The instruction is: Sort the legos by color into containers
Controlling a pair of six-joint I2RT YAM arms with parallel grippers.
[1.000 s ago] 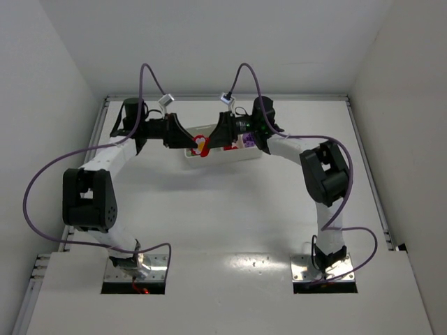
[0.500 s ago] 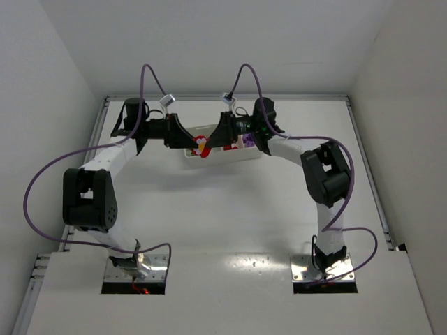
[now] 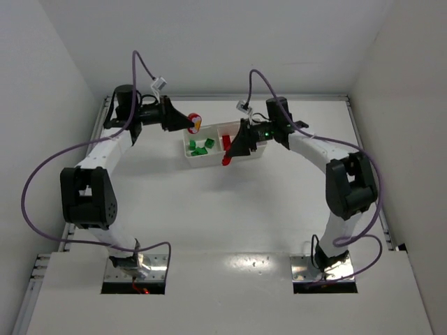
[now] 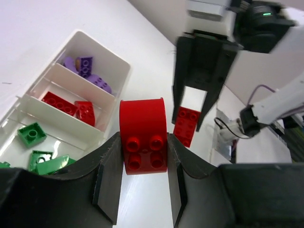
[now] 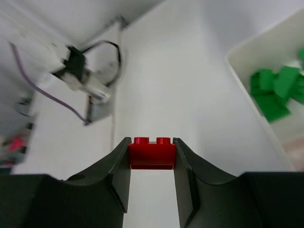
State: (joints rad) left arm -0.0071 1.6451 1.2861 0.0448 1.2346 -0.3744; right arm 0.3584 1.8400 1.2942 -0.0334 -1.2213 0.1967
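The left gripper clamps a red arched brick by the far left corner of the tray; the right gripper pinches a red block just off the tray's near wall. Inside the tray, green legos, red legos and purple legos lie in separate compartments

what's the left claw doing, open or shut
Shut on a red brick: in the left wrist view the left claw has its two fingers pressed against both sides of the brick, with no gap showing.
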